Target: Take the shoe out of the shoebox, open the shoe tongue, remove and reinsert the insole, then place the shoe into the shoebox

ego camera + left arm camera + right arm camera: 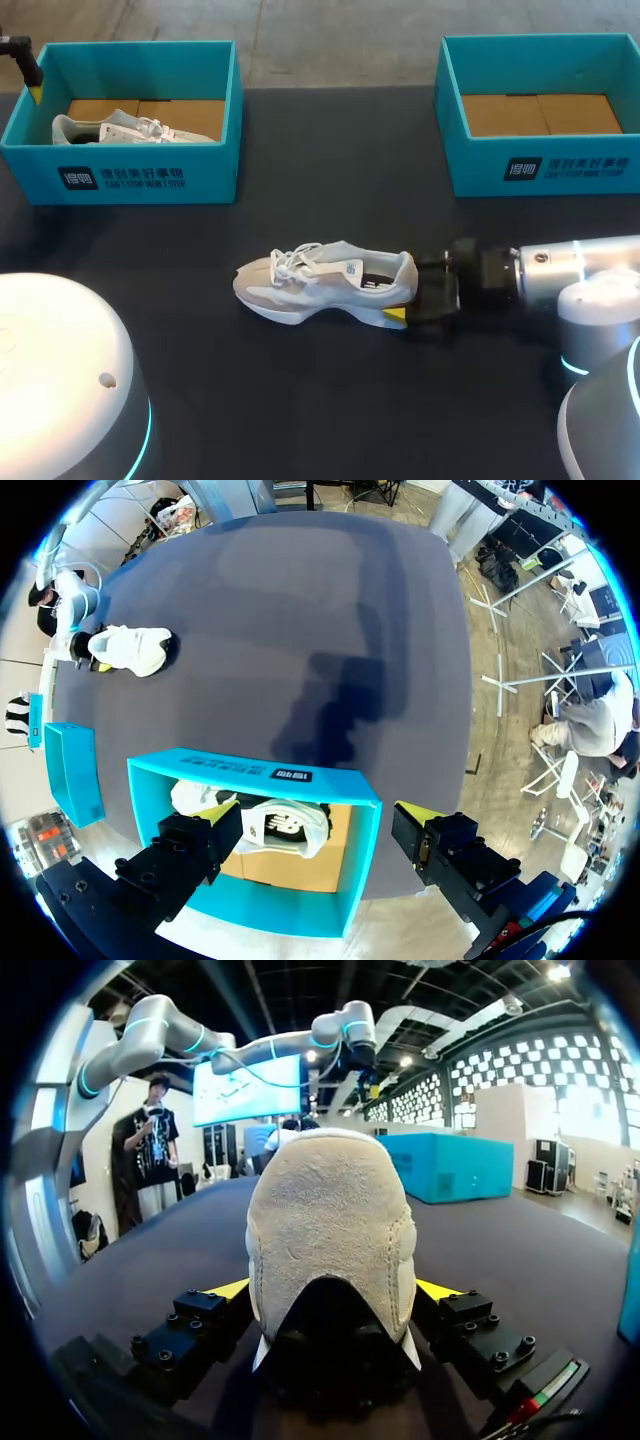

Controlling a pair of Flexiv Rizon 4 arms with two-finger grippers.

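The right gripper (335, 1290) is pinching the shoe (320, 283) by its heel from both sides, probably steadying it on the table (300, 400) for the tongue work. The left gripper (312, 818) is hovering, fingers spread wide, above a shoebox (250, 772) holding another shoe (285, 825).

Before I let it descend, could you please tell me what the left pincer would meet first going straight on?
Most likely the white shoe lying in the teal shoebox, straight ahead of the open left pincer, though depth is unclear.
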